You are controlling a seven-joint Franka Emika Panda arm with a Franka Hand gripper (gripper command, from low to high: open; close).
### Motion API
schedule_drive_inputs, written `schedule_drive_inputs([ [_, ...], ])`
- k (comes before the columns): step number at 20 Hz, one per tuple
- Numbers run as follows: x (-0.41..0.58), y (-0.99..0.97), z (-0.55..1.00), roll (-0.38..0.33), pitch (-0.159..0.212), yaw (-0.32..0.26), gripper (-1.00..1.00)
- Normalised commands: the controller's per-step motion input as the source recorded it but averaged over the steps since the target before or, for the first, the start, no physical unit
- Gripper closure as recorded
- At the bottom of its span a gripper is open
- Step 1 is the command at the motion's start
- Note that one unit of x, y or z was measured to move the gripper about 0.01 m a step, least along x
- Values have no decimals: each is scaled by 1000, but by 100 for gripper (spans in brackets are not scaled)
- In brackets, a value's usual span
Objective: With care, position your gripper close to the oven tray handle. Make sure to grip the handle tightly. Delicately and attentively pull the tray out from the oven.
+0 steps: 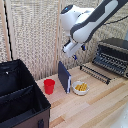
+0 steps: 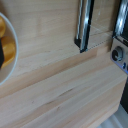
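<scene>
Beside oven tray (image 1: pixel 95 73), blue board (image 1: pixel 64 76), bowl (image 1: pixel 80 88)

The table (image 1: pixel 95 102) is pale, smooth matt wood, the oven tray (image 1: pixel 95 73) clear glass with a glossy metal frame, the black box (image 1: pixel 20 95) matt fabric, the red cup (image 1: pixel 49 86) shiny plastic.

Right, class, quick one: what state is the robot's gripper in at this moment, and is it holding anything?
Gripper: holding nothing, hanging in the air above the oven tray; the fingers are open.
</scene>
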Motion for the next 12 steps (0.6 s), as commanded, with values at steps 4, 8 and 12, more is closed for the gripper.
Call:
schedule_drive_inputs([
  [4, 211, -161, 21, -318, -14, 79, -100],
  [8, 168, -168, 0, -329, -3, 84, -100],
  [12, 105, -249, 0, -312, 0, 90, -100],
])
